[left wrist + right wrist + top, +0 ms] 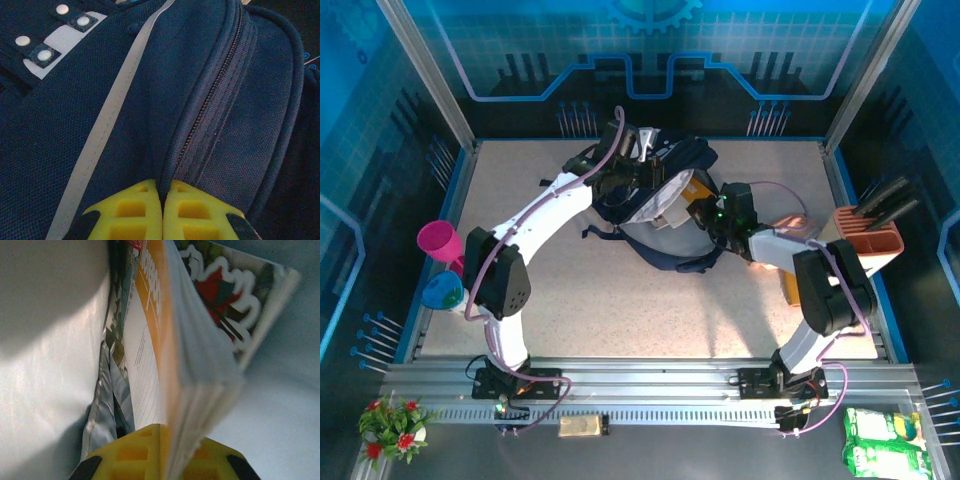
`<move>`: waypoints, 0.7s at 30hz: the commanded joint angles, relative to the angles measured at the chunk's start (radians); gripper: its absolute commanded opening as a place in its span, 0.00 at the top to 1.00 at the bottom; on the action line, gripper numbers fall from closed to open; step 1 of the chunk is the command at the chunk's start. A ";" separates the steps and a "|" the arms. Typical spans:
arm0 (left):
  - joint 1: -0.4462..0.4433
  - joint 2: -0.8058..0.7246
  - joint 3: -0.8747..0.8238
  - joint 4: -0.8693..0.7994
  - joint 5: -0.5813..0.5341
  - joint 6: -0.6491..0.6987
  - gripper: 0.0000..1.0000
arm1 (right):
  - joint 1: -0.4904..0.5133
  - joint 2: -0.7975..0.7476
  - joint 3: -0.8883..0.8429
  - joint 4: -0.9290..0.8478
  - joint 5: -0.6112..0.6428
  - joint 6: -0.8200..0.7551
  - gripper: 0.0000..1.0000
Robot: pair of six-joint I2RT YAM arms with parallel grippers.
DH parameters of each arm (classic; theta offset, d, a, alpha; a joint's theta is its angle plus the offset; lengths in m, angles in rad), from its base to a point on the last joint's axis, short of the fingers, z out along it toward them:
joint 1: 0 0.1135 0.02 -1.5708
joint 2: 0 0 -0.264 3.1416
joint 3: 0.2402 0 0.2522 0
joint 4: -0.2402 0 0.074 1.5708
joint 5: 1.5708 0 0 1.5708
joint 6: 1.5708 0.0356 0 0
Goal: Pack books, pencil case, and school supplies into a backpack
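Top view: the backpack (655,200) lies at the far middle of the worktop (620,300), with both my arms reaching into it. My left fingers (625,182) are on its left side and my right fingers (705,215) are at its right side. A pink cup (438,240) sits off at the left edge.

Left wrist cam: left fingers (150,202) are pinched together on a fold of the navy fabric, right next to the zipper (210,100). The grey stripe (110,120) runs just left of that.

Right wrist cam: right fingers (145,445) are clamped on a book (200,355), the one with the orange-and-white cover. It's standing on edge against pale lining (45,365). Something green is squeezed between the two, can't tell what.
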 commanded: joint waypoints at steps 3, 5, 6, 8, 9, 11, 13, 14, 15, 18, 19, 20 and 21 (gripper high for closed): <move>0.014 -0.085 0.017 0.100 0.044 -0.039 1.00 | 0.037 0.119 0.137 0.069 0.034 0.039 1.00; 0.015 -0.085 0.018 0.098 0.043 -0.041 1.00 | 0.043 0.170 0.180 0.069 0.011 0.044 0.99; 0.016 -0.085 0.020 0.099 0.041 -0.043 1.00 | 0.045 0.194 0.198 0.070 -0.004 0.053 0.97; 0.020 -0.088 0.021 0.095 0.037 -0.045 1.00 | 0.043 0.219 0.215 0.083 -0.033 0.069 0.93; 0.022 -0.087 0.021 0.094 0.035 -0.048 1.00 | 0.042 0.222 0.214 0.088 -0.043 0.070 0.90; 0.027 -0.089 0.022 0.092 0.034 -0.053 1.00 | 0.039 0.209 0.202 0.075 -0.050 0.067 0.79; 0.032 -0.088 0.020 0.091 0.037 -0.058 1.00 | 0.029 0.174 0.169 0.071 -0.054 0.052 0.63; 0.034 -0.086 0.019 0.091 0.038 -0.061 1.00 | 0.022 0.152 0.150 0.067 -0.054 0.049 0.57; 0.035 -0.084 0.018 0.093 0.039 -0.063 1.00 | 0.016 0.122 0.123 0.063 -0.053 0.042 0.51; 0.038 -0.075 0.012 0.094 0.046 -0.069 1.00 | -0.010 0.033 0.037 0.062 -0.057 0.027 0.38; 0.039 -0.073 0.009 0.094 0.048 -0.069 1.00 | -0.016 0.003 0.006 0.069 -0.057 0.020 0.34; 0.040 -0.068 0.006 0.094 0.048 -0.070 1.00 | -0.022 -0.030 -0.034 0.068 -0.057 0.014 0.32; 0.041 -0.062 0.001 0.091 0.049 -0.071 1.00 | -0.028 -0.067 -0.065 0.057 -0.052 0.006 0.30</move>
